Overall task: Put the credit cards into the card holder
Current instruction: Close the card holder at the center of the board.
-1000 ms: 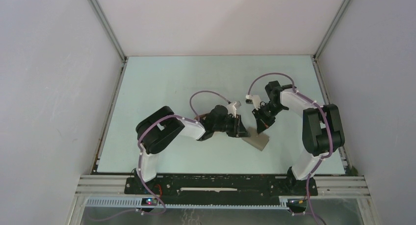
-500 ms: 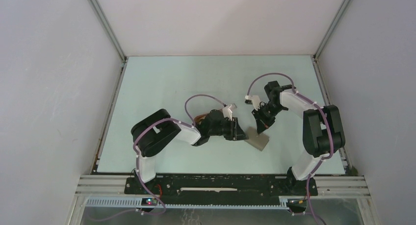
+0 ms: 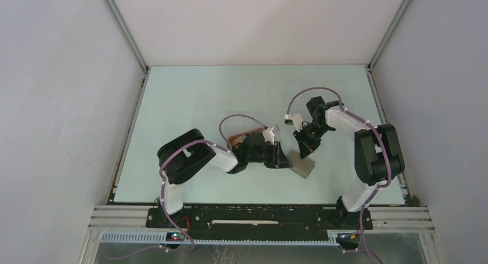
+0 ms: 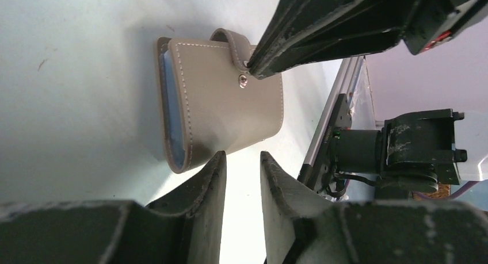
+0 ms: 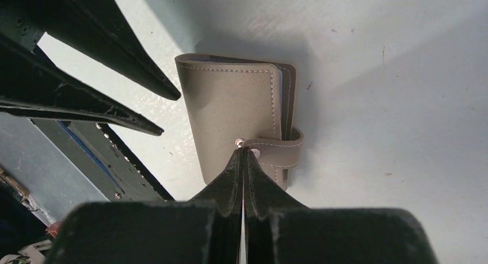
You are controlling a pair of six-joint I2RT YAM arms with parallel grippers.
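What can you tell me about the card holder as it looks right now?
The card holder is a grey-beige, leather-looking wallet with pale stitching, folded shut and lying flat on the table. Blue-grey lining shows at its open edge. A strap tab wraps round to a metal snap, where the shut right gripper touches it. The left gripper hovers beside, apart.
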